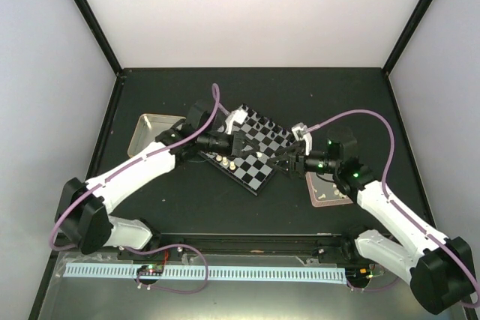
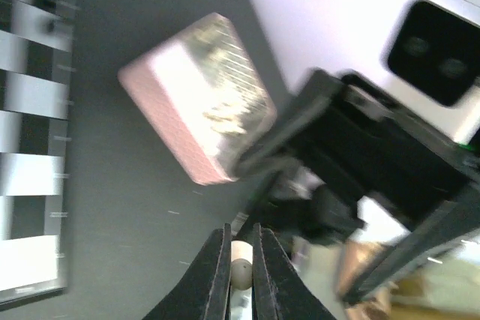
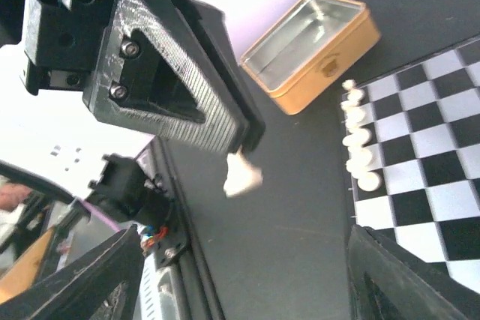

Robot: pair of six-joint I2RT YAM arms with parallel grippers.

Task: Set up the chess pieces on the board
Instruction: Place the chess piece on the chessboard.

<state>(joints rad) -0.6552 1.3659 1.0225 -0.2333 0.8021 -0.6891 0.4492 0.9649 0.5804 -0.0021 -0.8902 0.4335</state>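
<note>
A cream chess piece sits pinched between the 2 fingers of the left gripper, which is closed tight on it. In the left wrist view the piece has dark table behind it rather than checks, but it is above the board, near its middle. The right wrist view shows the same piece as a pale, slightly blurred shape hanging below the tip of the left arm's black finger.

The board lies turned like a diamond near the middle of the table. A short row of cream pieces stands along its near-left edge, close together, on the outermost squares. More cream pieces lie in the pink tray, which sits to the right of the board and partly under the right arm; they are too small to tell apart.

The right gripper faces the left one from close by. Its 2 fingers stand wide apart at the bottom corners of its own view, with nothing between them.

A yellow-sided metal tin lies open side up on the table to the left of the board, clear of it.
</note>
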